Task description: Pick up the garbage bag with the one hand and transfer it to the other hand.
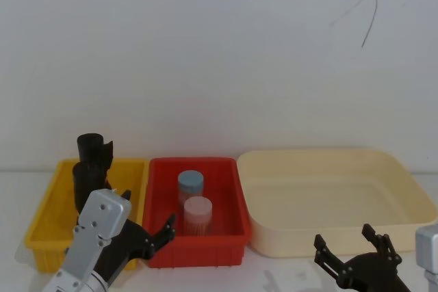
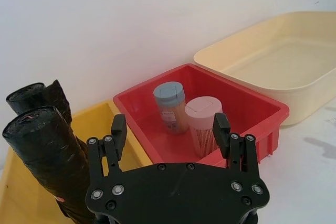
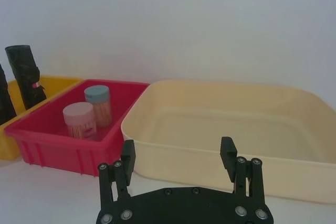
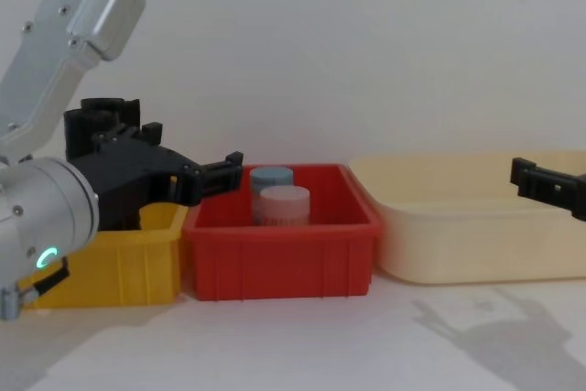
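Two matte-black crinkled rolls stand upright in the yellow bin (image 1: 48,220) at the left. The nearer garbage bag (image 2: 50,156) carries a small red mark, and the second roll (image 2: 39,95) stands just behind it. They rise above the bin's rim as one dark stack (image 1: 92,158). My left gripper (image 2: 169,132) is open and holds nothing. It hovers in front of the yellow and red bins, with the rolls off to its left side. Low at the front right, my right gripper (image 1: 345,241) is open and empty before the cream tray.
A red bin (image 1: 195,247) in the middle holds a blue-lidded jar (image 1: 191,184) and a pink-lidded jar (image 1: 198,213). A wide cream tray (image 1: 328,237) stands to the right. A white wall runs close behind the bins.
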